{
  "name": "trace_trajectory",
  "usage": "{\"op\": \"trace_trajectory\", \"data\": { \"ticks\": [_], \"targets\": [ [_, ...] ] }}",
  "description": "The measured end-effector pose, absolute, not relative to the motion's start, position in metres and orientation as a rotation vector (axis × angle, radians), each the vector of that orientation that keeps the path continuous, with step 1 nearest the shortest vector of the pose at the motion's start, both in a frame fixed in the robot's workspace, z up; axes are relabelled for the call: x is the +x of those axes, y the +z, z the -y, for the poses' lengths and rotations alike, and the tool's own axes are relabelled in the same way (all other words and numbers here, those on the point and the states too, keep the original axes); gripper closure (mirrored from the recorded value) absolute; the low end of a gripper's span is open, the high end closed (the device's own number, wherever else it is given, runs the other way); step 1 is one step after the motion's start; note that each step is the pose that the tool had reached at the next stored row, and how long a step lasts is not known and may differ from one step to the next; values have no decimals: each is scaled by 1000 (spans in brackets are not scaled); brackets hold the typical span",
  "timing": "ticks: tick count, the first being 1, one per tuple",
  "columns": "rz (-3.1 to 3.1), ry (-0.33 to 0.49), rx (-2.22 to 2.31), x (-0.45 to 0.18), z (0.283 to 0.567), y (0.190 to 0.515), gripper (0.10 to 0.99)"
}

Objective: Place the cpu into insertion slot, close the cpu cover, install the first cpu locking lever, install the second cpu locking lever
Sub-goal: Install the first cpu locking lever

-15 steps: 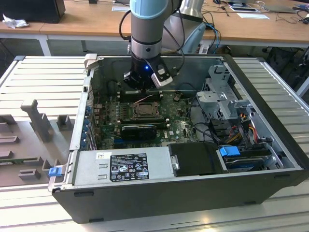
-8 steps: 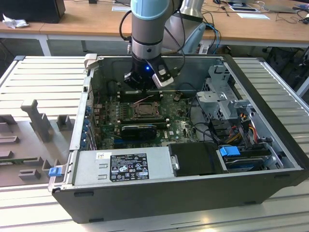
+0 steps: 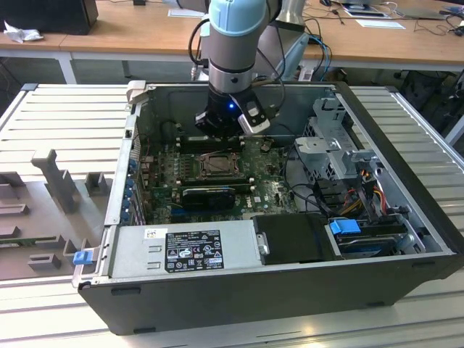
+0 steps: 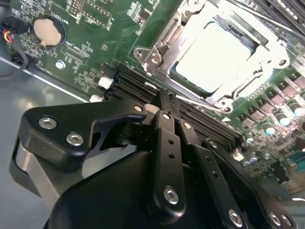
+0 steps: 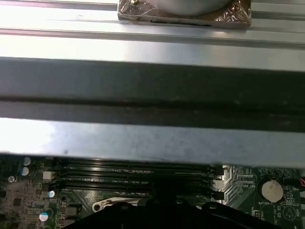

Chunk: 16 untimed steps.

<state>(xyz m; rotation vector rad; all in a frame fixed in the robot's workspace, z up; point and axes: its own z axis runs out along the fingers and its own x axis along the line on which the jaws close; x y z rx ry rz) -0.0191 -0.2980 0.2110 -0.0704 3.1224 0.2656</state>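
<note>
Nearest my exterior camera is the long grey power supply [image 3: 185,250] at the front of the open computer case [image 3: 406,246] on the slatted bench [image 3: 51,123]. My arm reaches down into the case, its hand [image 4: 167,102] above the black memory slots [image 4: 138,86], just beside the insertion slot [image 3: 216,165]. In the second wrist view the fingers [image 4: 164,143] are pressed together, holding nothing. The cpu [image 4: 214,55] lies seated inside the socket, with the cpu cover [image 4: 162,40] lying flat around it.
</note>
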Motion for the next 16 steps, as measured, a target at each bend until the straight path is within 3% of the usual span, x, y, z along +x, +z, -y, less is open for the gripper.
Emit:
{"op": "trace_trajectory", "data": {
  "ticks": [16],
  "targets": [
    [-3125,236,-73,-16,298,206,980]
  ]
}}
